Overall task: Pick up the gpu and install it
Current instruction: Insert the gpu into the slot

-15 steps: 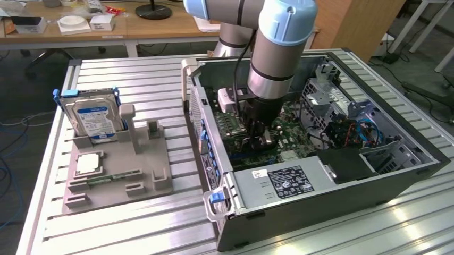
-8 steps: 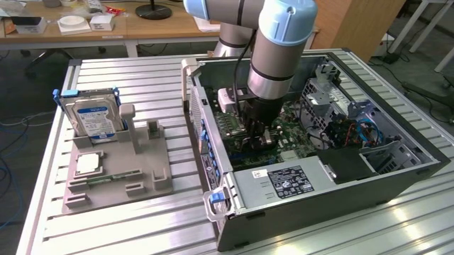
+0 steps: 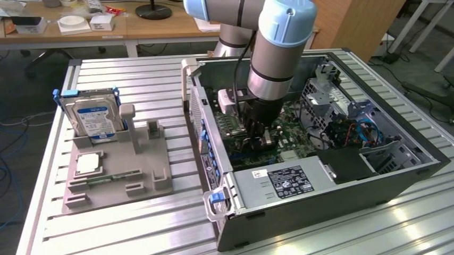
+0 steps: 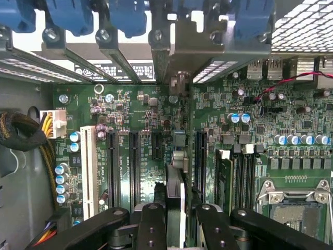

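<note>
Gpu [image 4: 175, 205] held on edge between the gripper [image 4: 177, 221] fingers [image 4: 151, 224], jaws clamped on its top edge, card hanging down inside the open computer case [image 3: 397, 175] over the motherboard [image 4: 135, 112]. On the exterior view's left, on the table [image 3: 142, 223]: a grey holder tray [image 3: 117, 175] carrying a hard drive [image 3: 92, 119] with a blue-white label, upright, and near the tray's front a narrow green RAM stick [image 3: 114, 177] lying flat. Further right, the case lying on its side, arm reaching down into it, gripper [image 3: 257, 139] low over the board; power supply [image 3: 284, 183] nearer the camera, blue cables [image 3: 365, 130] at the far right. From the wrist: white slot [image 4: 87, 172] first, then a row of black expansion slots [image 4: 133, 166], then the card's edge, apparently lined up over or just beside one slot; whether already seated, cannot tell. Rear bracket openings [image 4: 119, 62] ahead of the card, memory slots [image 4: 244, 174] and processor socket [image 4: 296, 200] beyond. To do this step well, probably: card kept upright and parallel to its slot, metal end aimed into the matching rear opening, downward push straight and even along the whole edge, no twisting, grip kept firm until contacts sit fully home.
</note>
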